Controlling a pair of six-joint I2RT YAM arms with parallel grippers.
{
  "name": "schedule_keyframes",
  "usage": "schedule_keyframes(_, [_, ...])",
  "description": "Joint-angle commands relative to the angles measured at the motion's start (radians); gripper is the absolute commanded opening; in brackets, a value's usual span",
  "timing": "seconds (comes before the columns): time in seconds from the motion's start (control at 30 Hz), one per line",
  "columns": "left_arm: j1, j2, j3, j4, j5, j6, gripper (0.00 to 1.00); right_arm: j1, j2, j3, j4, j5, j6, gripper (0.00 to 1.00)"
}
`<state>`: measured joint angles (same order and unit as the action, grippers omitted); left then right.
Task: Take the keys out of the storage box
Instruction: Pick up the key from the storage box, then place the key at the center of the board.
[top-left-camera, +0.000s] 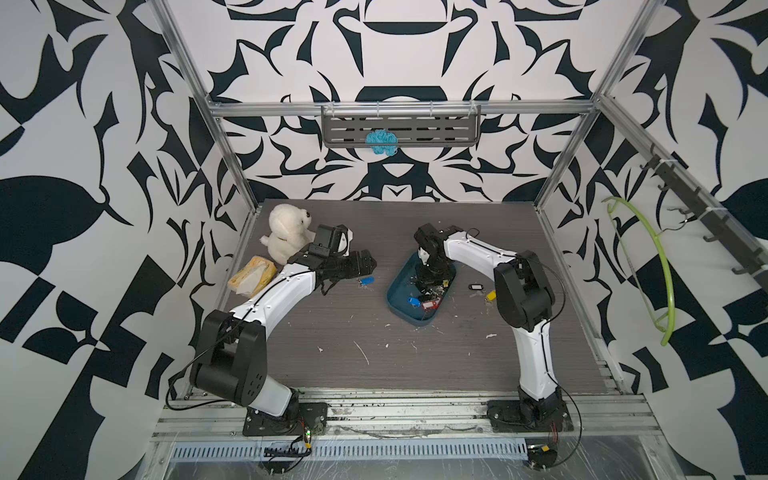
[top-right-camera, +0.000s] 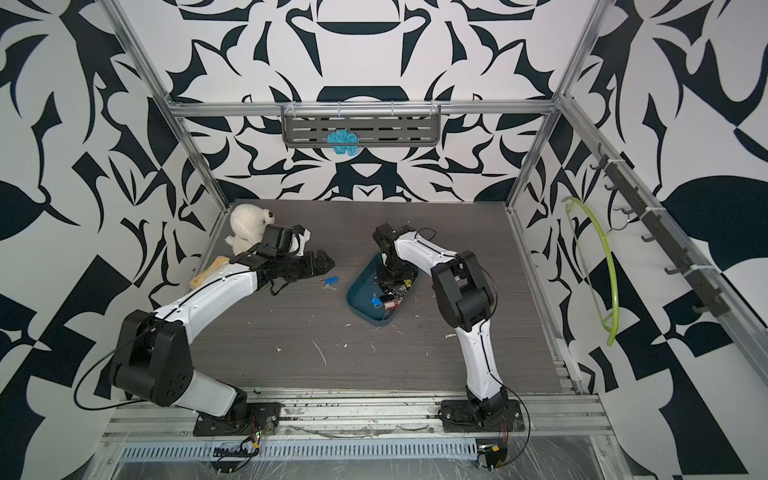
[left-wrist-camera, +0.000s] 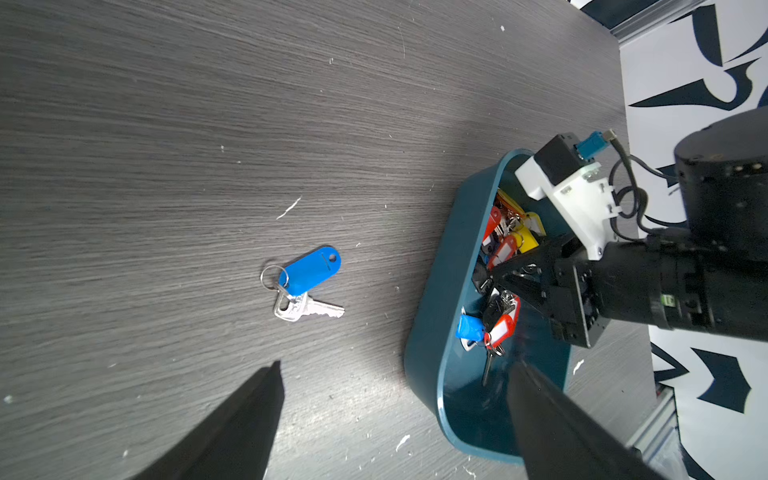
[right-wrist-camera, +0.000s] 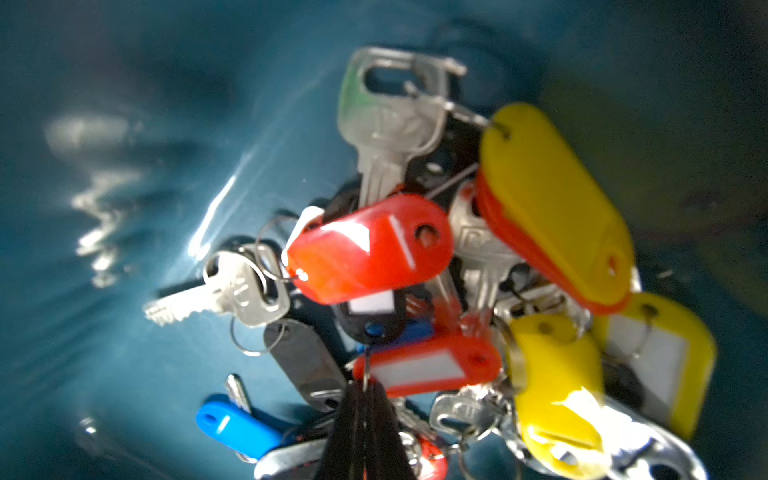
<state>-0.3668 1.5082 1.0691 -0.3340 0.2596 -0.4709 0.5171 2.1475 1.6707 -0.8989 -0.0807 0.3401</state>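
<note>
Both top views are bright and even, lit softly from above: the walls read near white, the table mid-grey, and shadows under the arms are faint and soft-edged. Detail is slightly smeared; the keys in the box are only coloured specks. The left wrist view is sharp at its centre, its wood grain bowing toward the edges — lens distortion — with a pale sheen on the table and the left fingers black and blurred up close. The right wrist view is dimmer and out of focus: soft keys, white glare streaks on the box, dark corners.
</note>
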Motion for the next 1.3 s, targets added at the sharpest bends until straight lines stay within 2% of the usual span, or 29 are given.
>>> schedule_keyframes(0.0, [-0.001,0.011,-0.016,0.001,0.025,0.017,0.92,0.005,-0.057,0.004,0.004,0.018,0.005,0.0])
schedule_keyframes(0.53, [-0.061,0.035,0.015,-0.019,0.003,0.037,0.91,0.004,-0.302,-0.103,0.039,0.03,0.063,0.0])
schedule_keyframes(0.77, [-0.102,0.038,0.065,-0.057,-0.031,0.049,0.9,-0.029,-0.435,-0.162,0.043,0.091,0.079,0.0])
schedule_keyframes(0.97, [-0.199,0.104,0.229,-0.174,-0.089,0.094,0.89,-0.176,-0.613,-0.301,0.046,0.128,0.116,0.0])
schedule_keyframes(1.1, [-0.256,0.149,0.315,-0.2,-0.095,0.08,0.88,-0.329,-0.74,-0.446,0.062,0.104,0.127,0.0])
schedule_keyframes(1.27, [-0.336,0.227,0.436,-0.251,-0.136,0.058,0.86,-0.442,-0.801,-0.584,0.066,0.103,0.093,0.0])
